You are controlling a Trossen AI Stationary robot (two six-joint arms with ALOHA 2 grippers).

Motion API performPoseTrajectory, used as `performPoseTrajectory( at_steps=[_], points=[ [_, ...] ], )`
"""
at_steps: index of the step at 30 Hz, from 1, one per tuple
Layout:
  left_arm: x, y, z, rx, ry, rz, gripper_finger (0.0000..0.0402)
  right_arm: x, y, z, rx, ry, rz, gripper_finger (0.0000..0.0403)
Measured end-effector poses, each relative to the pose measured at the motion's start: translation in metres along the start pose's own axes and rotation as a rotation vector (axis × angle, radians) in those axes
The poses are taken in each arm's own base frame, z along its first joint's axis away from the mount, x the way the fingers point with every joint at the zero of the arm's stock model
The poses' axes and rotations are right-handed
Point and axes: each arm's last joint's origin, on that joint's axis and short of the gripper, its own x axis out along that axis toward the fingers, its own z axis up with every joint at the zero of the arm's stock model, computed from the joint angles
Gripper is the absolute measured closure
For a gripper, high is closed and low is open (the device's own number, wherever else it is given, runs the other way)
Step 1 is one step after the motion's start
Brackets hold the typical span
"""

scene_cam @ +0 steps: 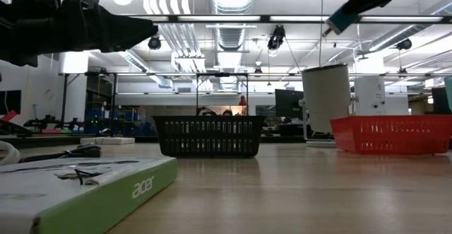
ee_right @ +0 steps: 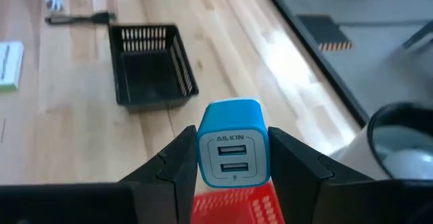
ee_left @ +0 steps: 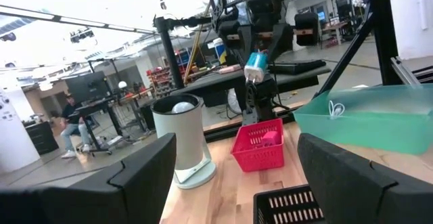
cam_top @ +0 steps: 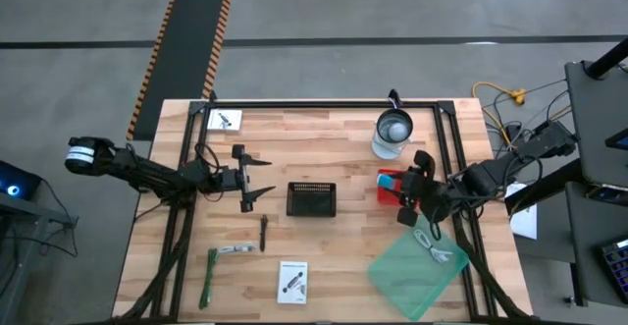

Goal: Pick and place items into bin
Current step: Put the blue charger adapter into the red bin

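My right gripper is shut on a blue and white USB charger, high over the red basket at the table's right. The left wrist view also shows that charger hanging in the air. The black mesh bin stands on the table's middle. My left gripper hovers open just left of the bin and holds nothing. White printed cards, a green strip tool and a dark stick lie flat on the wood. My right gripper pinches the charger's two opposite side faces between its two fingers, with the face bearing the two sockets turned toward the wrist. The fingers slant downward from the table's right side. The charger is lifted clear, above the red basket.
A white cylinder stands at the far right, behind the red basket. A translucent green tray with a coiled white cable lies near the right front corner. A green and white box lies close to the low camera.
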Motion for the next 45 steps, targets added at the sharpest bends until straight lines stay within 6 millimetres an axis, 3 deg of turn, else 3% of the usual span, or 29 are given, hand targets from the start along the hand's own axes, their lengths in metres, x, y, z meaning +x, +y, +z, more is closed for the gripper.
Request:
performPoseTrajectory(
  at_steps=[15,45],
  points=[
    [0.0,0.0,0.0,0.0,0.001,0.0,0.0112,-0.001,-0.008,-0.018,0.07,0.195,-0.014,0.0266],
    [0.0,0.0,-0.001,0.0,0.004,-0.002,0.0112,0.021,-0.008,-0.066,0.143,0.349,-0.073,0.0266]
  ],
)
